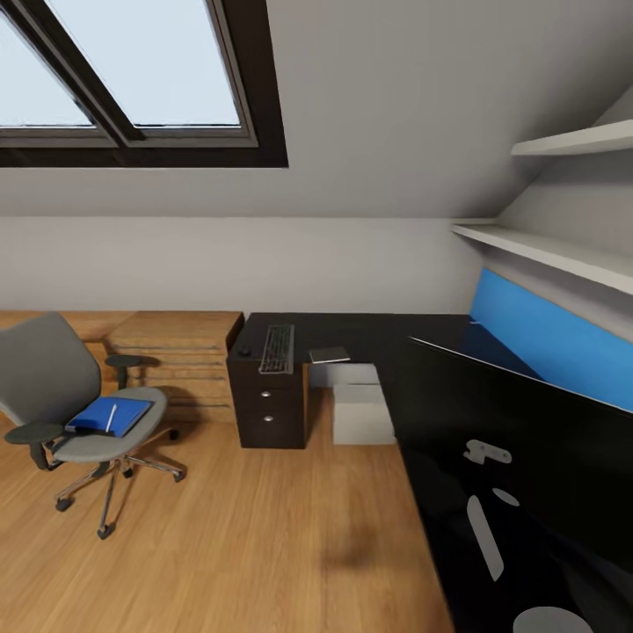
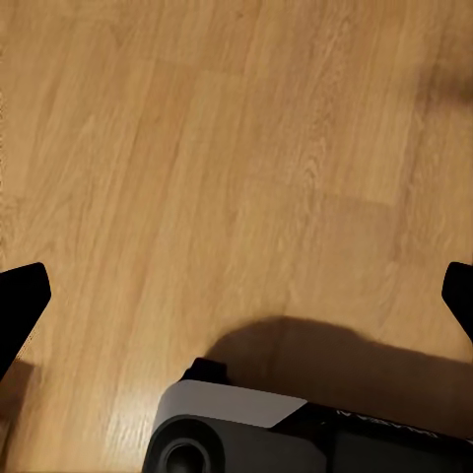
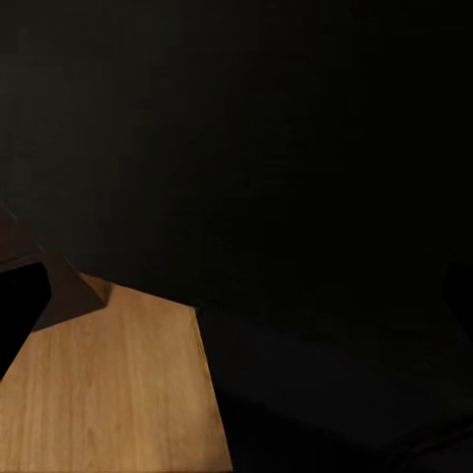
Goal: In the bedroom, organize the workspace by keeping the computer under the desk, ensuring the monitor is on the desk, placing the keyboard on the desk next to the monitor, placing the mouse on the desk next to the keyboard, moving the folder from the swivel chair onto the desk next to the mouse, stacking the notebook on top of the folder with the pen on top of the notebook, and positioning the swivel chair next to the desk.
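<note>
The grey swivel chair (image 1: 53,378) stands at the left on the wooden floor, apart from the desk. The blue folder (image 1: 110,416) lies on its seat with the thin pen (image 1: 112,417) on top. On the black desk (image 1: 369,330) lie the keyboard (image 1: 277,349), the small black mouse (image 1: 244,352) beside it and the grey notebook (image 1: 329,355). The light grey computer (image 1: 360,404) sits under the desk. The monitor (image 1: 519,431) stands close at the right, seen from the front. My left gripper (image 2: 236,296) hangs open over bare floor. My right gripper (image 3: 236,296) is open before a dark surface.
Light wooden low cabinets (image 1: 176,347) line the wall between chair and desk. Black drawers (image 1: 266,406) hold up the desk's left end. A blue back panel (image 1: 549,338) and white shelves (image 1: 545,251) are at the right. My own base (image 2: 246,434) shows below the left gripper.
</note>
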